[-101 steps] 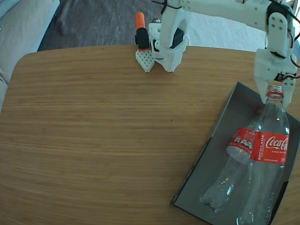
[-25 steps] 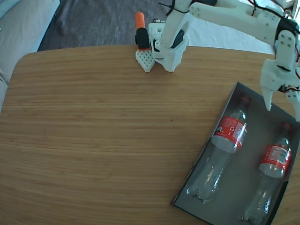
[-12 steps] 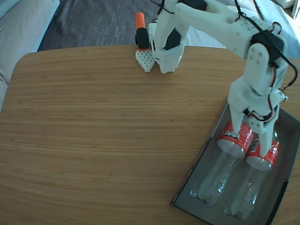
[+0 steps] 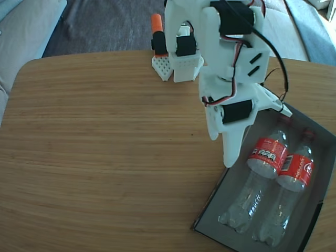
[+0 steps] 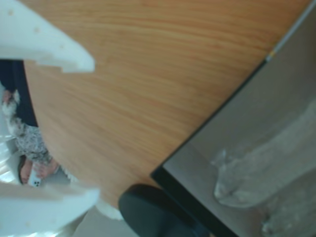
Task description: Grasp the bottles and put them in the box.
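so the white 3d-printed two-finger claw (image 5: 91, 126) is spread wide apart with nothing between its fingers. in the wrist view one white fingertip (image 5: 54, 47) sits at the top left and the other along the bottom left, with bare wood and part of a person beyond the table edge showing in the gap. in the fixed view the claw (image 4: 257, 131) hangs above the table right at the near-left edge of the box, touching neither bottle as far as i can see.

both clear plastic coca-cola bottles with red wrap labels, the left one (image 4: 258, 176) and the right one (image 4: 287, 194), lie side by side inside the shallow grey cardboard box with dark edges (image 4: 223, 197), labels touching or nearly so, necks pointing toward the far end. the box sits at the right side of the round-cornered wooden table (image 4: 105, 147). the wrist view catches the box's corner (image 5: 207, 163) and a bottle base (image 5: 256, 168), blurry.
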